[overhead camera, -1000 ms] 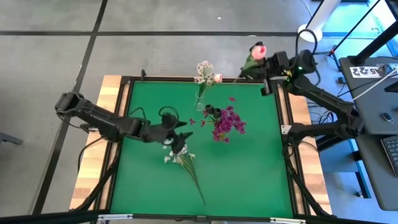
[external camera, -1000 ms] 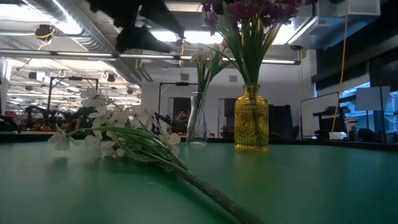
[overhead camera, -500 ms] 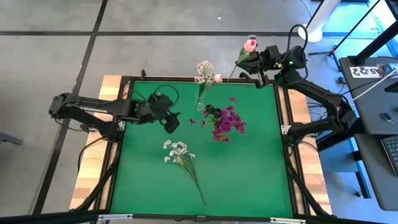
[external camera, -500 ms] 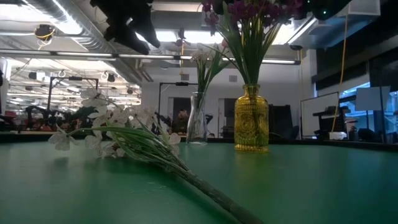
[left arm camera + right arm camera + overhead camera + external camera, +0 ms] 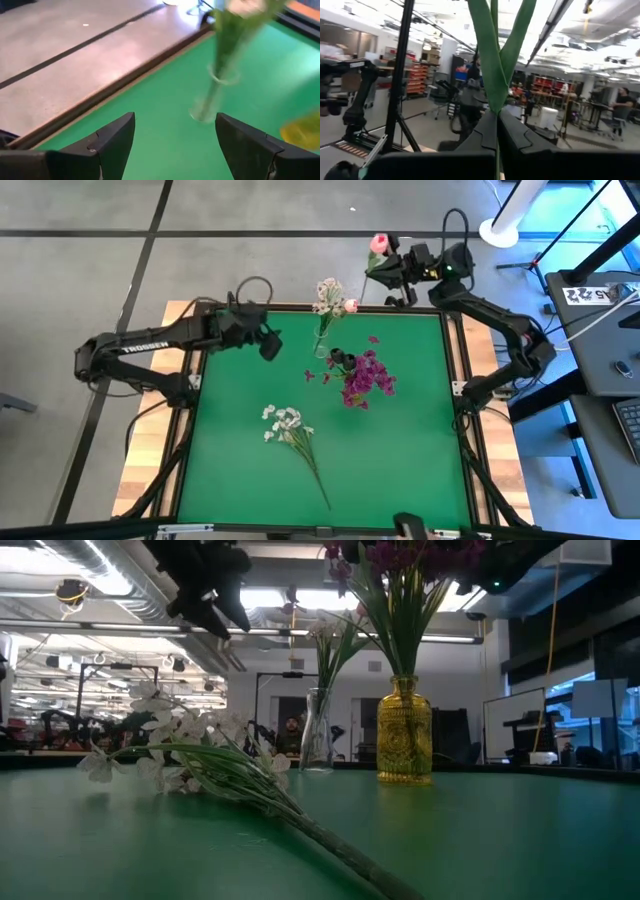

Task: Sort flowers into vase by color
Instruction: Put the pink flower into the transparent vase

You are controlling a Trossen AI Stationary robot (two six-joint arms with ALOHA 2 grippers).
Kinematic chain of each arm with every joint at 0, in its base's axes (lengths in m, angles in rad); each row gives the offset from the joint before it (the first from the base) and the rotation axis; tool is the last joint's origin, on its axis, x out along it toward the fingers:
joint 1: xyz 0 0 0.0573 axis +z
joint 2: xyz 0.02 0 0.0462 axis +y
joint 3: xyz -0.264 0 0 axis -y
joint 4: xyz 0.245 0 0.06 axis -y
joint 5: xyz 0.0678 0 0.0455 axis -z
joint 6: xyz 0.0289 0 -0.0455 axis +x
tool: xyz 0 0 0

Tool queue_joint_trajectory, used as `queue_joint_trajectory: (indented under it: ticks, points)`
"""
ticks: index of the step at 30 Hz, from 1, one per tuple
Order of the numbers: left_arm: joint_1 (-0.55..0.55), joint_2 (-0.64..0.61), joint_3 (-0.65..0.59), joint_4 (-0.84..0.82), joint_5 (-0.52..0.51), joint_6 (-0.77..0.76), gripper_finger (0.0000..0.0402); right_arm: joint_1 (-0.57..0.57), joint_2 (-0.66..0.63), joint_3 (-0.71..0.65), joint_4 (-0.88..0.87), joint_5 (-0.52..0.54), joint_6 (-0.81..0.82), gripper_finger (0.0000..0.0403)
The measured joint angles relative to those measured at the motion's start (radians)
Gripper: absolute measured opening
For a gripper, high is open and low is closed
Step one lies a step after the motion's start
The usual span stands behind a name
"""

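High view: right gripper (image 5: 393, 264) pinches a pink bud's (image 5: 378, 243) stem beyond the far edge; white spray (image 5: 288, 425) lies centre-left.

Left wrist view: left gripper (image 5: 175, 145) spread, empty.

Stems look light, springy; grip mid-stem.

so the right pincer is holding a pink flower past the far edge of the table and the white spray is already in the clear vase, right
Not quite. The right pincer does hold the pink flower past the far edge, but the loose white spray lies flat on the green table, not in the clear vase. The high view shows this, and the low view shows it lying on the surface.
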Motion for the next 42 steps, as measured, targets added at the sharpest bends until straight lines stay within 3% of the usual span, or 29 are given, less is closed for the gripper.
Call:
queue_joint_trajectory:
  ticks: [7,15,20,28,36,42]
  points:
    - [0.162,0.000,0.000,0.108,0.203,0.072,0.0273,0.001,0.107,0.178,0.002,-0.085,0.065,0.0000]
    - [0.197,0.000,-0.001,0.267,0.393,0.144,0.0273,0.000,0.124,0.206,0.001,-0.133,0.088,0.0000]
    - [0.197,0.000,-0.013,0.311,0.426,0.193,0.0273,0.000,0.140,0.174,0.018,-0.134,0.080,0.0000]
    - [0.214,0.001,-0.174,0.501,0.571,0.197,0.0272,-0.017,0.175,0.121,0.103,-0.110,0.091,0.0000]
    - [0.217,0.001,-0.271,0.712,0.675,0.075,0.0272,-0.021,0.173,0.121,0.436,-0.084,0.280,0.0000]
    - [0.189,0.001,-0.278,0.791,0.688,0.047,0.0272,-0.019,0.173,0.121,0.473,-0.075,0.341,0.0000]
